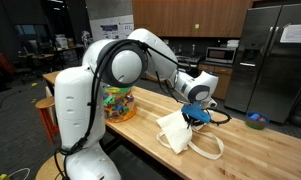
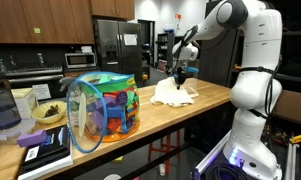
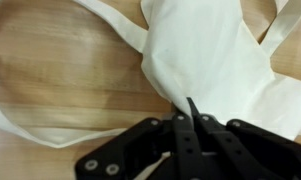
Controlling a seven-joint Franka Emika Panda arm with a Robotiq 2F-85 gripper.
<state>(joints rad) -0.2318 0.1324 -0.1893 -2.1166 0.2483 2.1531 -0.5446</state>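
Observation:
A white cloth tote bag (image 1: 178, 137) lies on the wooden table (image 1: 250, 155), with its strap looping out towards the front. In both exterior views my gripper (image 1: 197, 114) is right over it and pulls its top up into a peak (image 2: 175, 93). In the wrist view the two black fingers (image 3: 193, 115) are pressed together on the edge of the white cloth (image 3: 220, 55). The bag's strap (image 3: 30, 125) curves over the bare wood on the left. The gripper (image 2: 177, 72) is shut on the bag.
A clear container of colourful toys (image 1: 118, 102) (image 2: 105, 108) stands on the same table behind the arm. A green bowl (image 1: 255, 120) sits at the far end. Books (image 2: 45, 150) and a jar (image 2: 0, 108) are at the other end. A fridge stands behind.

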